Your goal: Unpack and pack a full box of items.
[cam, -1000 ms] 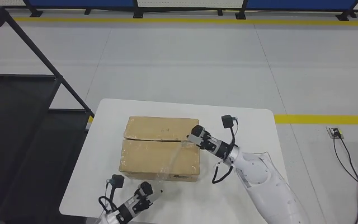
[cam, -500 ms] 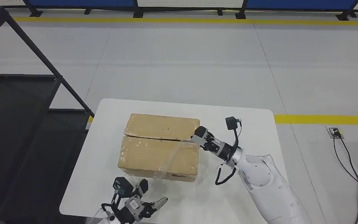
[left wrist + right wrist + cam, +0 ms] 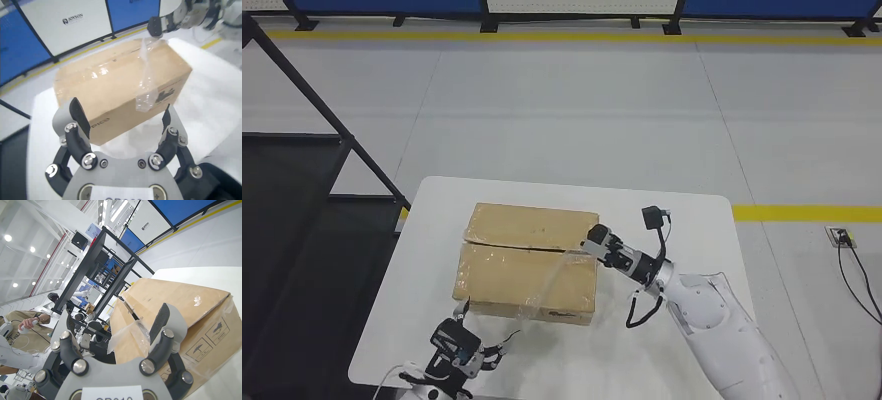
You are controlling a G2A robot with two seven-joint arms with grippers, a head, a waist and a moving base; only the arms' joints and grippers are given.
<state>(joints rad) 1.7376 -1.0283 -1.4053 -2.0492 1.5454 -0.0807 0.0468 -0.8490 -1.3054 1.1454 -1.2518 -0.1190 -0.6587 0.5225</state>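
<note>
A brown cardboard box lies on the white table, its top flaps slightly parted along the middle seam. A strip of clear tape hangs loose across the top and down the near side. My right gripper stands open at the box's right end, and the right wrist view shows the gripper straddling the peeled tape at the box's top edge. My left gripper is open just short of the box's near side and holds nothing; from above the left gripper sits by the table's front edge.
A black metal rack stands close to the table's left side. Bare table surface lies to the right of the box and along the front edge. A yellow line crosses the floor on the right.
My left gripper has swung left along the front edge and turned to face the box's near side. The right gripper has stayed at the box's right end.
</note>
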